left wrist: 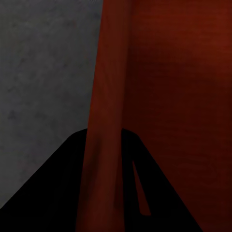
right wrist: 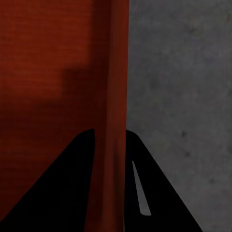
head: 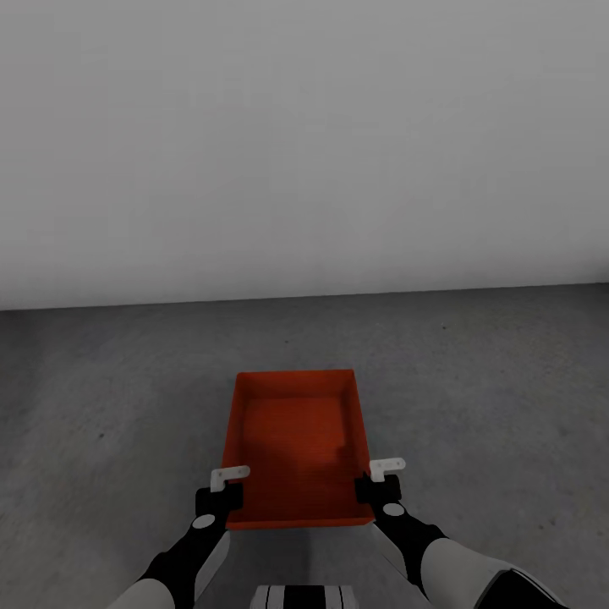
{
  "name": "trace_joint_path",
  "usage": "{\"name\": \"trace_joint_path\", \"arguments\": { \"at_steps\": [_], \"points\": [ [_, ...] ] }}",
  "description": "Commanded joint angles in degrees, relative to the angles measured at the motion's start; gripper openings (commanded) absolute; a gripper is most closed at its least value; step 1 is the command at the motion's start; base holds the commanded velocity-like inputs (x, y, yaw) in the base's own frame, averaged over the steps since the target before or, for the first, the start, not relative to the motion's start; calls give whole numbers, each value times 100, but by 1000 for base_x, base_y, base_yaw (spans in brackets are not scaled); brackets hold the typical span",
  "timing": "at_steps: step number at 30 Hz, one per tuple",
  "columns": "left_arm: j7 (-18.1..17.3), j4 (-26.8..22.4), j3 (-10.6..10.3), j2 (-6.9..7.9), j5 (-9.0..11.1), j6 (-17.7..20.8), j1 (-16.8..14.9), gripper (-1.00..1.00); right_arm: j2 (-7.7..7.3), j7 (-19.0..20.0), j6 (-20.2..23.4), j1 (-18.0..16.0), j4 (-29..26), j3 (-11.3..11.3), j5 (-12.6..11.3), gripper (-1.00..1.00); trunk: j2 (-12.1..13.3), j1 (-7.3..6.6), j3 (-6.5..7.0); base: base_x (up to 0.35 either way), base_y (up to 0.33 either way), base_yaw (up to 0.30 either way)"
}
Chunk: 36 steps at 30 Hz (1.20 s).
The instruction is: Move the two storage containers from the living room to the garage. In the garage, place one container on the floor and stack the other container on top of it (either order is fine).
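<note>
Gripping opposite side walls near the near end, the left gripper (head: 227, 489) and right gripper (head: 381, 480) are clamping the container (head: 296, 444) above the floor (head: 507, 381); a wall (head: 304, 144) is standing beyond.

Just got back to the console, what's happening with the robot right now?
The robot holds one orange-red storage container with both arms: the left gripper is clamped on its left wall and the right gripper on its right wall. Each wrist view shows the wall running between that gripper's two fingers. The box is empty. Beneath and ahead is dark grey floor, ending at a plain pale wall. Whether the box rests on the floor cannot be told.
</note>
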Motion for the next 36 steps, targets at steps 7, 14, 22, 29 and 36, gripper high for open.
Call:
{"name": "trace_joint_path", "arguments": {
  "at_steps": [7, 14, 22, 29, 36],
  "points": [
    [66, -15, 29, 3, 36, -16, -8, -100, -2, -20, -24, 0, 11, -1, -94, -100, -1, -1, -3, 0, 0, 0],
    [5, -29, 15, 3, 26, -19, -8, -100, -3, -13, -32, 0, 11, -2, -94, -100, -1, -1, -3, 0, 0, 0],
    [-17, 48, -3, 5, 32, 12, -5, 100, -1, -15, -28, 0, 11, -2, -97, 100, -1, -1, -3, 0, 0, 0],
    [-12, 14, 16, 8, 27, -8, -7, 100, -1, -14, -24, 0, 11, -1, -94, 100, -1, -1, -3, 0, 0, 0],
    [-5, -23, 20, 16, 27, -15, -7, 100, -4, -13, -24, 0, 11, -2, -94, 100, -1, -1, -3, 0, 0, 0]
  ]
}}
